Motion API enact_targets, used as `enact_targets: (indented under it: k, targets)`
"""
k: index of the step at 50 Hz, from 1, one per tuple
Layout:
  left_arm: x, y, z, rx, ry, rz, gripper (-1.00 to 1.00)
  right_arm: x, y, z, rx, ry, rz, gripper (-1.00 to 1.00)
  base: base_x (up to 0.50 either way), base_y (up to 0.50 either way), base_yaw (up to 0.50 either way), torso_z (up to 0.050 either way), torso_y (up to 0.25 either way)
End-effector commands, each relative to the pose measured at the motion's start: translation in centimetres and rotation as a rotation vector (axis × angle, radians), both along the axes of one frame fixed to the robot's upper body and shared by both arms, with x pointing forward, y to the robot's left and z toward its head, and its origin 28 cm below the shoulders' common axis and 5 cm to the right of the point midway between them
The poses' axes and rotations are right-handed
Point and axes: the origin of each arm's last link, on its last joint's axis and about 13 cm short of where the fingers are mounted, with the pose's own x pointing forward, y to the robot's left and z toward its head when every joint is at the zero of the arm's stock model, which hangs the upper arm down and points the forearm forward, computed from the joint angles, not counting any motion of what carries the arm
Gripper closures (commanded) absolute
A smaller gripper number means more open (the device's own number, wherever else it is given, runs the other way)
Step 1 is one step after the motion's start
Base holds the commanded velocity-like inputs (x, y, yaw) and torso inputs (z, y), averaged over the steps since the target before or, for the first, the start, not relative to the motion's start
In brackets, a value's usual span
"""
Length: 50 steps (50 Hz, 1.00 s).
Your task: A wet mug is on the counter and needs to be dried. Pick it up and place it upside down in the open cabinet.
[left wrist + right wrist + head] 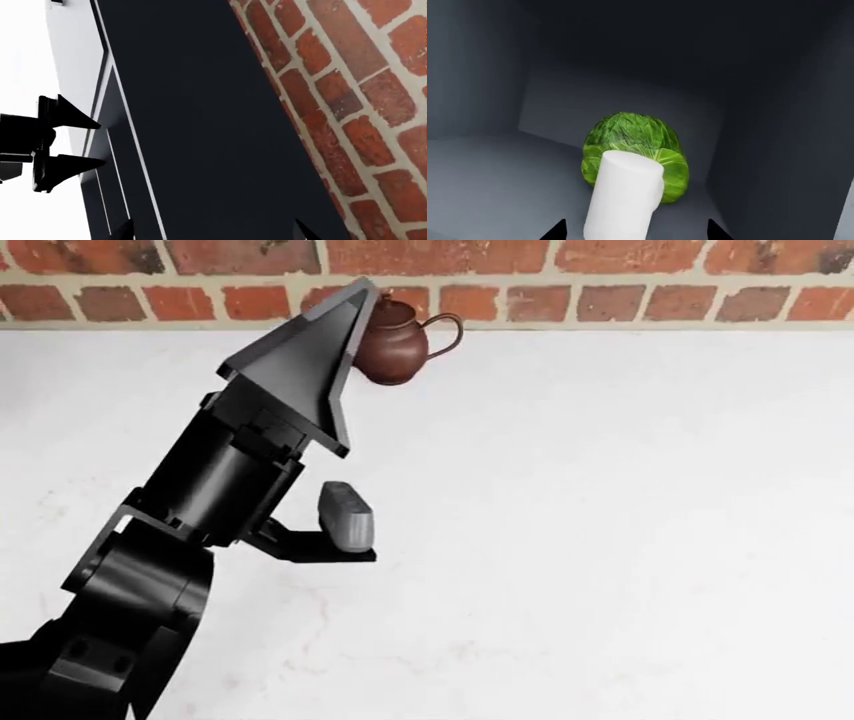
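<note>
The white mug (pixel 624 195) is inside the dark cabinet (pixel 487 90), just in front of a green cabbage. Its closed flat end points up. My right gripper (pixel 636 231) has its two fingertips on either side of the mug, with a gap visible on each side. My left gripper (pixel 213 232) is open and empty, facing a dark cabinet panel (pixel 200 125). In the head view my left arm (pixel 200 500) is raised above the white counter (pixel 601 520). The mug, the cabinet and the right gripper are out of the head view.
A green cabbage (pixel 637 137) sits deep in the cabinet behind the mug. A brown teapot (pixel 400 340) stands at the back of the counter against the brick wall (pixel 601 280). The brick wall (pixel 347 100) also runs beside the cabinet panel. A black two-pointed part (pixel 47 142) shows beside it.
</note>
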Motion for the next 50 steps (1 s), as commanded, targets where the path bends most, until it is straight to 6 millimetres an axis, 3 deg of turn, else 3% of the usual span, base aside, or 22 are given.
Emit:
enact_targets:
  k: [1,5,18,31,50]
  targets:
    - [-0.2,0.2,-0.1,-0.002,0.007,0.005,-1.00,-1.9,-1.6,-0.8,-0.006,0.057,0.030,-1.00,0.00,0.00,0.00,0.000,0.000]
    - [-0.5,0.2,0.1,-0.006,0.010,0.002,-1.00,-3.2,-2.3,-1.2,-0.007,0.071,0.045,-1.00,0.00,0.00,0.00,0.000,0.000]
    - [-1.5,0.3,0.3,-0.040,0.036,-0.025,-1.00,-1.8,-3.1,-1.0,-0.068,0.164,0.091,-1.00,0.00,0.00,0.00,0.000,0.000]
    - [-3.3,0.5,-0.4,-0.134,0.273,-0.131,-1.00,1.0,-5.0,-4.4,-0.053,0.173,0.135,-1.00,0.00,0.00,0.00,0.000,0.000]
    - [-3.8,1.1,-1.1,-0.259,0.526,-0.128,-1.00,4.4,-6.1,-9.7,-0.004,0.221,0.183,-1.00,0.00,0.00,0.00,0.000,0.000]
